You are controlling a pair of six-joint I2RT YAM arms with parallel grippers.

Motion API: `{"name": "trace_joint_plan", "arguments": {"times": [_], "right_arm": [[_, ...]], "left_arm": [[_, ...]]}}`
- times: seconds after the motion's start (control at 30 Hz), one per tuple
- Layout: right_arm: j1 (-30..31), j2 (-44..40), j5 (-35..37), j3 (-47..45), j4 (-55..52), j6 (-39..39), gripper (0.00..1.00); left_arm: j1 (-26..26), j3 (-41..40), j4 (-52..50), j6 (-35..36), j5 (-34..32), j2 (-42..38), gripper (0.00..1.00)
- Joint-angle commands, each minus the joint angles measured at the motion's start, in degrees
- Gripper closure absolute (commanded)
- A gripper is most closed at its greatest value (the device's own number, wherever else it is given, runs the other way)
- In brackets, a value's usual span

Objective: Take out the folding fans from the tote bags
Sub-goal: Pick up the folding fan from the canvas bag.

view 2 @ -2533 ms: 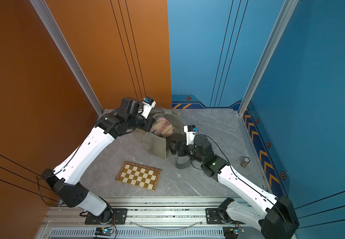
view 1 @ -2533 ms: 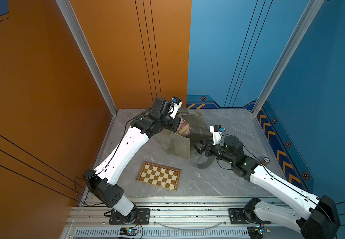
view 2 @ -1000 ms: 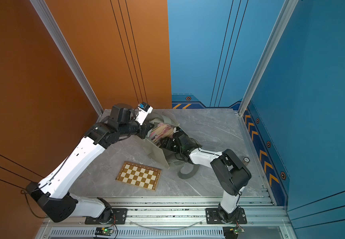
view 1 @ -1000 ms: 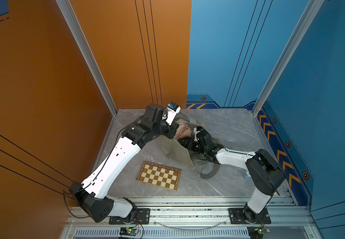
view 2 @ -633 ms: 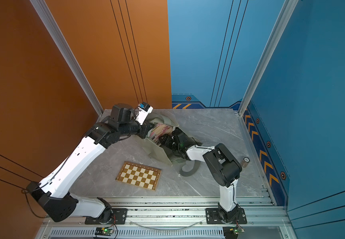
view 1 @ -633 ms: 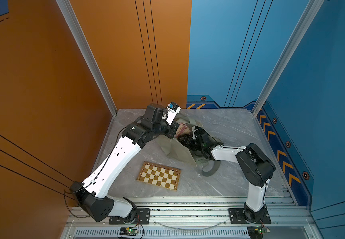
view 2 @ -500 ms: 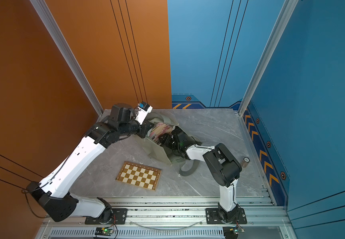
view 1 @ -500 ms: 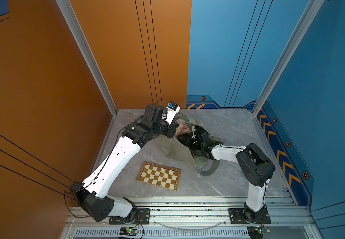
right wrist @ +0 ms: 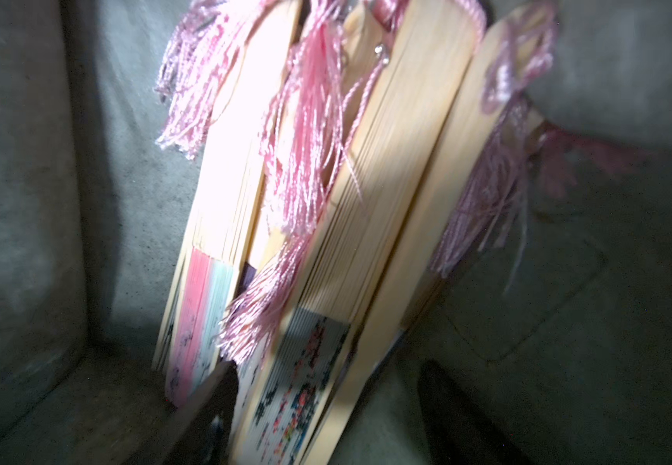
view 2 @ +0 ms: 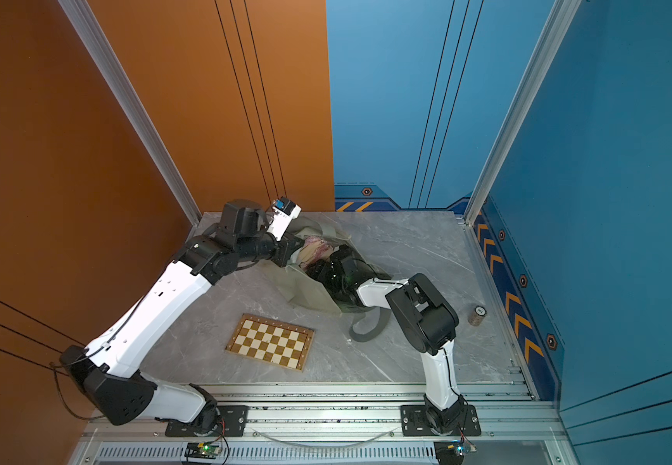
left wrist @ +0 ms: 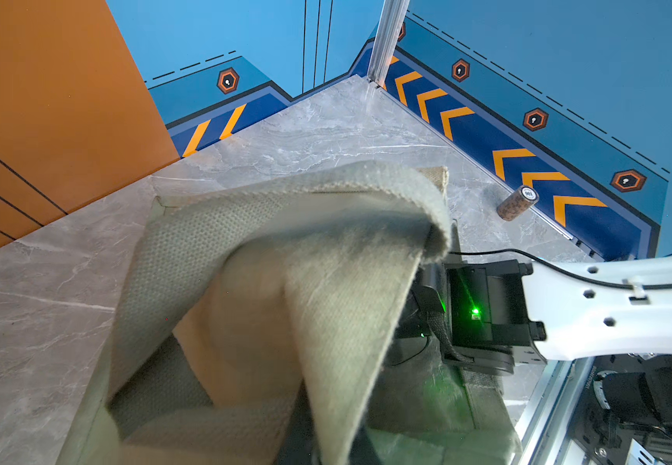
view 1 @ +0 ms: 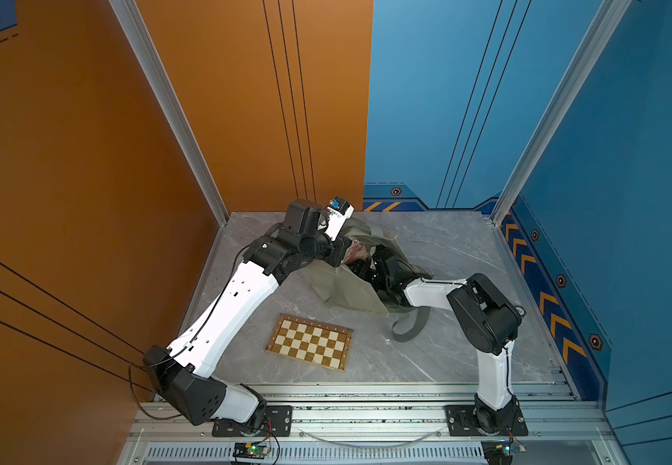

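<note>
From where I stand, the soft olive-grey fabric tote bag [view 1: 346,292] lies slumped on the grey marble-patterned bench [view 1: 447,249], and both arms meet at its mouth. The left hand [view 1: 341,257] is pressed together, pinching what I take to be the bag's upper rim. The woven cloth hangs right over the left wrist camera and hides the fingers, but it is lifted like a tent flap, surely to keep the mouth gaping for the other arm. The right hand [right wrist: 326,406] is deep inside with its dark fingers [right wrist: 455,410] spread. They sit either side of the lower end of the slim closed folding fans [right wrist: 366,225], which have pale bamboo ribs, printed leaves and pink tassels. The hand has not gripped any of them yet. The fans lean in a tight bundle against the bag's inner wall, all of them inside. In both top views only a scrap of pink and cream [view 2: 314,247] shows at the opening. I'd say the snags are the tassels trailing across the ribs and how closely the fans are packed, with the right wrist filling much of the mouth. Nearby lie a brown-and-cream chessboard [view 1: 309,342], the bag's loose grey strap loop [view 1: 408,328], and a small cork-patterned cylinder [view 2: 476,315] by the side wall, all clear of the work.
</note>
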Motion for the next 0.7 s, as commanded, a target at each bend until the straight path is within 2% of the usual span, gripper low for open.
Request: {"name": "trace_joint_plan", "arguments": {"times": [0.0, 0.17, 0.33, 0.5, 0.67], "right_arm": [[0.06, 0.61, 0.12, -0.07, -2.13, 1.01, 0.26], [0.16, -0.87, -0.3, -5.57, 5.67, 2.56, 0.24], [-0.72, -2.76, -2.54, -12.31, 15.62, 4.69, 0.23], [-0.21, -1.72, -3.65, -15.96, 24.07, 6.73, 0.22], [0.51, 3.34, -3.16, -16.66, 33.44, 11.58, 0.22]], "left_arm": [[0.69, -3.34, 5.52, 2.95, 4.13, -0.86, 1.0], [2.14, -11.36, 12.68, 4.35, 10.53, -4.88, 1.0], [3.76, -16.12, 19.1, 4.73, 13.3, -8.75, 1.0], [5.34, -16.95, 21.97, 8.94, 14.68, -8.95, 1.0], [6.76, -15.62, 27.36, 8.26, 19.55, -5.11, 1.0]]}}
